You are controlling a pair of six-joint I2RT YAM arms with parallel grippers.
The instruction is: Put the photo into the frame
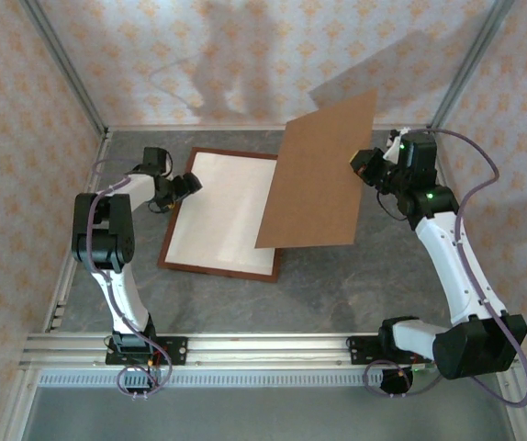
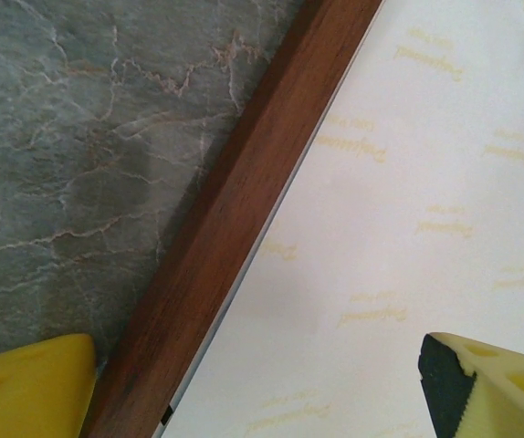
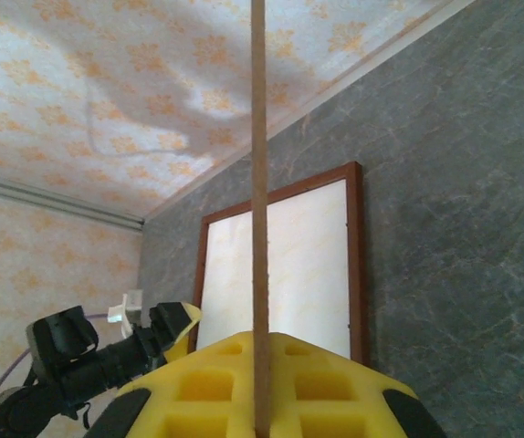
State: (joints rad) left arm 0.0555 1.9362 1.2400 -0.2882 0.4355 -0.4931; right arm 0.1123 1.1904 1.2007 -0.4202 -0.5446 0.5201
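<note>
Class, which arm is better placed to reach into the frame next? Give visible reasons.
Left. The left gripper is open over the edge of the frame, beside the pale sheet inside it. The right gripper is shut on the brown board, held tilted above the frame.

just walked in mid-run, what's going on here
The right gripper is shut on the edge of a brown cardboard backing board, holding it raised and tilted over the right side of the wooden frame. The frame lies flat on the table, a pale sheet inside. The left gripper is open over its left moulding.

One frame [image 1: 216, 269], one white sheet [image 1: 222, 211], one brown board [image 1: 323, 175], two arms [image 1: 107, 230] [image 1: 447, 248].
</note>
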